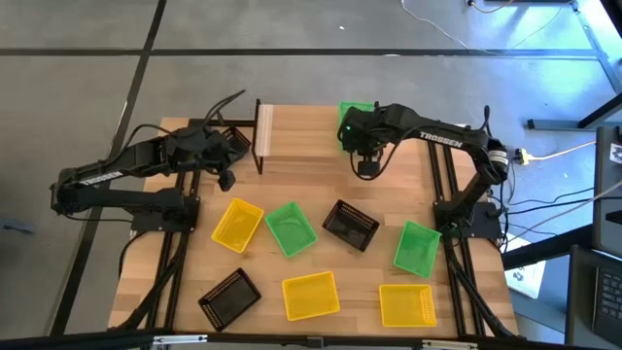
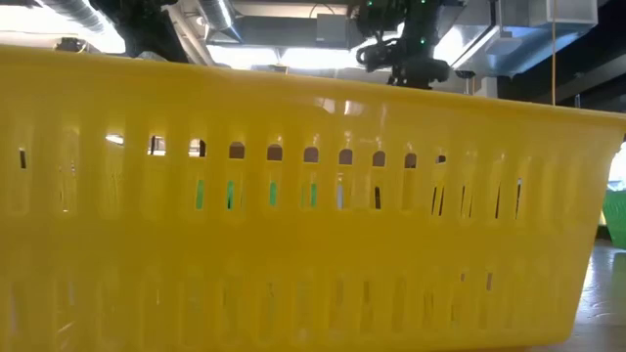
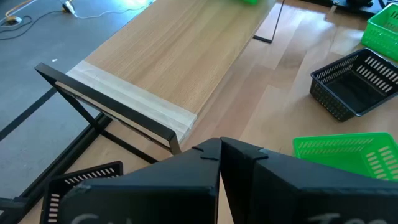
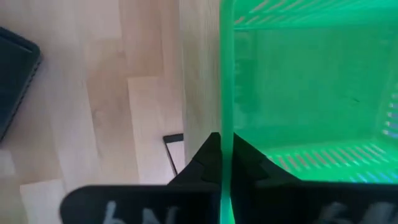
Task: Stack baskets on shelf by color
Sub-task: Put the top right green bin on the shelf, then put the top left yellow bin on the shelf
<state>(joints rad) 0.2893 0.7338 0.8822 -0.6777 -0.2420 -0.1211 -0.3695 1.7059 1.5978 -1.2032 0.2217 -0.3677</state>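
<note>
The shelf [image 1: 296,131] stands at the table's far middle, a light plank on black legs. A green basket [image 1: 355,110] is over the shelf's right end, with my right gripper [image 1: 363,146] shut on it. My left gripper [image 1: 225,167] hangs shut and holding nothing by the shelf's left end, above a black basket [image 3: 81,180]. On the table lie yellow baskets [image 1: 237,224] [image 1: 310,295] [image 1: 407,304], green baskets [image 1: 291,228] [image 1: 417,246] and black baskets [image 1: 350,225] [image 1: 229,296]. My right gripper pinches one upright wall of the green basket at its rim [image 4: 227,118], one finger inside the basket and one outside. The fingers come from above, pointing steeply down. The basket stays upright over the plank [image 4: 199,62]; whether its bottom rests there I cannot tell.
In the low view a yellow basket [image 2: 293,215] fills nearly the whole picture. The shelf's plank [image 3: 168,56] is bare along its left and middle. Cables and stands lie on the floor beyond the table's right edge [image 1: 544,156].
</note>
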